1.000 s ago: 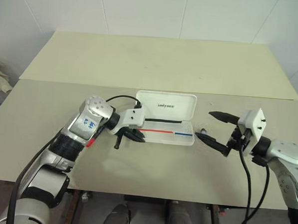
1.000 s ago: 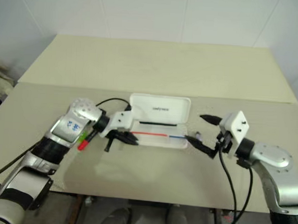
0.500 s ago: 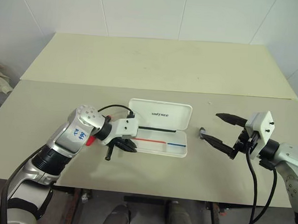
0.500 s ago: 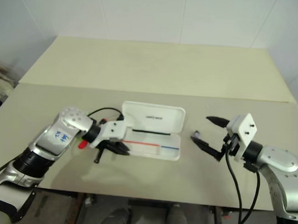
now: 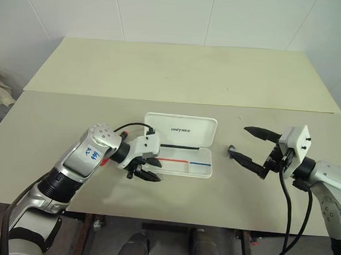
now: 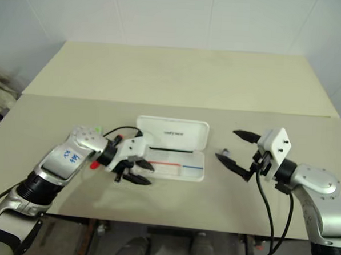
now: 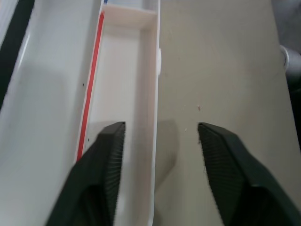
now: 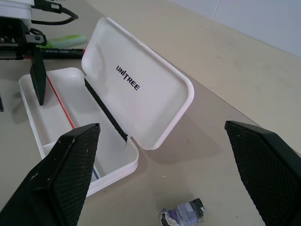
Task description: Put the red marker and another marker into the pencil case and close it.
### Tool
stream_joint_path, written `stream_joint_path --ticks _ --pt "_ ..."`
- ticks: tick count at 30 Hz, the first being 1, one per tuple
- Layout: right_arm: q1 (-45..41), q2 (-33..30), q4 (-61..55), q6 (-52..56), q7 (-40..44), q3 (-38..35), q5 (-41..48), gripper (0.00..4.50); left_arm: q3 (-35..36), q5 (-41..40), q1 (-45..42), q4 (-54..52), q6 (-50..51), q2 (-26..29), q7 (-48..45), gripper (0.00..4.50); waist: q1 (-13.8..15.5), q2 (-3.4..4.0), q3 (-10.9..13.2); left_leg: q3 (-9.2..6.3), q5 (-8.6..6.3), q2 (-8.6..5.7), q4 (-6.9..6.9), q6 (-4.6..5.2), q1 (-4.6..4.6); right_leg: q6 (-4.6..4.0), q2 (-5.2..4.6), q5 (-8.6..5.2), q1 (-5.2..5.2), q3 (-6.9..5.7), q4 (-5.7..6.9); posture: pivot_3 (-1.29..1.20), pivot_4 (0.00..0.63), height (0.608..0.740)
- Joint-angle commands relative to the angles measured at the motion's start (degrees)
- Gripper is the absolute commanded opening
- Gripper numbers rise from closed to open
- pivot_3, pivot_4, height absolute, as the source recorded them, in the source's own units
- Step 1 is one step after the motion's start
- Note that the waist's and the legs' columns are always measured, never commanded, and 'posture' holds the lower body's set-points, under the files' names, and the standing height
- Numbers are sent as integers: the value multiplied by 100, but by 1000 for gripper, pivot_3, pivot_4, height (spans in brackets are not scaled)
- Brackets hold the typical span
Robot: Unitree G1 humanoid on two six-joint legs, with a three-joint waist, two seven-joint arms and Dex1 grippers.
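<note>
The white pencil case (image 5: 199, 138) lies open at the table's near middle, lid raised, red and blue stripes showing in its tray. My left gripper (image 5: 151, 169) is open at the tray's left end. In the left wrist view its fingers (image 7: 106, 174) straddle the front wall, one inside the tray and one over the table. The red marker (image 8: 63, 50) and the light green highlighter (image 8: 66, 40) lie side by side left of the case, mostly hidden under my left forearm. My right gripper (image 5: 240, 142) hovers open to the right of the case, holding nothing.
A small crumpled scrap (image 5: 230, 149) lies on the table between the case and my right gripper. The far half of the table (image 5: 185, 71) is bare, with a seam running across behind the case. The near table edge lies just in front of the case.
My left gripper was shut at the case's front left; the case slid a little nearer and leftward with it. Its fingers have now opened. The right arm has shifted a little to the right.
</note>
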Motion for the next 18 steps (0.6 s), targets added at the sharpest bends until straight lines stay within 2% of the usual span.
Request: stream_joint_path --ticks 1,3,9,13,18 --pt "-127 59 -71 -179 25 57 -18 4500 182 -212 60 -248 -17 106 27 3822 -4 0 0 0 0 0 0 0 1 0 0 0 0 0 0 0 150 740" --pt "-183 80 -63 -177 15 111 -37 4500 204 -275 108 -284 -83 139 42 4444 -5 0 0 1 0 1 0 0 1 0 1 0 0 0 1 0 150 740" --pt "-244 100 -80 -161 -17 189 -25 4500 363 -521 319 -372 -306 126 111 4481 9 0 0 0 0 0 2 0 -1 0 0 1 0 1 -1 0 150 740" --pt "-277 130 -77 -142 -20 249 -25 4500 911 -740 698 -348 -996 -95 470 4481 0 0 0 2 2 1 1 -5 0 0 0 1 0 3 -3 0 150 740" --pt "-404 157 32 -144 32 353 -13 4500 1636 -1076 1197 -609 -1239 -219 944 4481 5 0 0 3 2 1 1 -4 2 -2 0 3 -1 5 -2 0 150 740"
